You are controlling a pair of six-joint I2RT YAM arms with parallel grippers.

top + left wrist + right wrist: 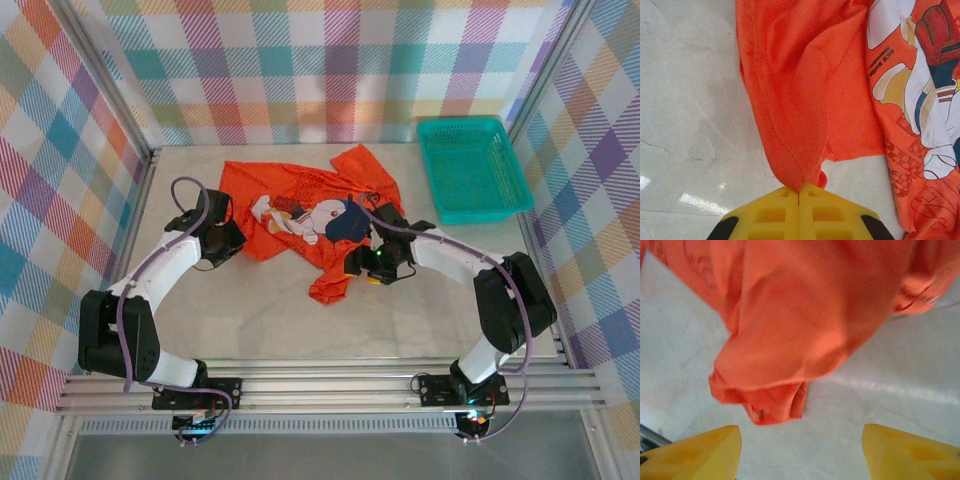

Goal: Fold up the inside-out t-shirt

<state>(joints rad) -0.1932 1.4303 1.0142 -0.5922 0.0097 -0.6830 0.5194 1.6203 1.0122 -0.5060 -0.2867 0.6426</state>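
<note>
The inside-out t-shirt (310, 215) lies crumpled on the pale table, orange-red, with a white and blue cartoon print (325, 218) facing up. My left gripper (232, 238) is at the shirt's left edge, and its yellow jaws (799, 192) are shut on a pinched fold of the cloth (800, 150). My right gripper (372, 262) hovers at the shirt's lower right, over a tail of cloth (330, 285). In the right wrist view its yellow fingertips (715, 450) stand wide apart with bare table between them, and a bunched corner of the shirt (765, 400) lies just ahead.
A teal plastic basket (470, 165) stands at the back right of the table. Plaid walls enclose the table on three sides. Bare marble-like tabletop (400, 320) stretches in front of the shirt toward the arms' bases.
</note>
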